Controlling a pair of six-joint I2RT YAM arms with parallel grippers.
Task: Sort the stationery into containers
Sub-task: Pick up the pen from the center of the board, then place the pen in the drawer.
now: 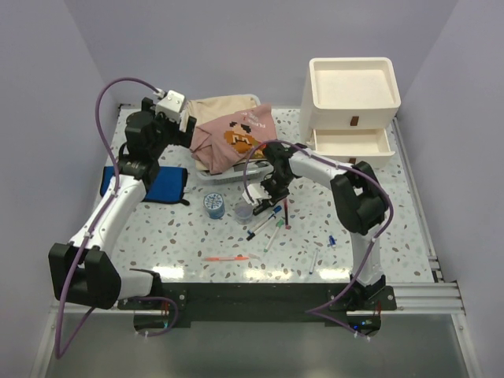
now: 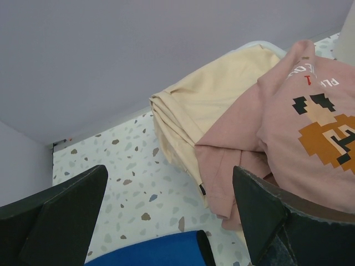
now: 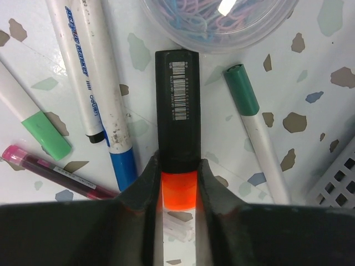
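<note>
My right gripper is shut on a black highlighter with an orange cap, gripping at the cap; the pen lies low among the stationery. Around it lie a white marker with a blue cap, a green-tipped white pen, a green-capped marker and a pink pen. A clear cup of clips touches the highlighter's far end. A blue tape roll lies to the left. The cream drawer unit stands back right, its lower drawer open. My left gripper is open and empty.
A white basket with beige and pink clothes sits at the back middle, beside my left gripper. A blue pouch lies at the left. An orange pen and small items lie near the front.
</note>
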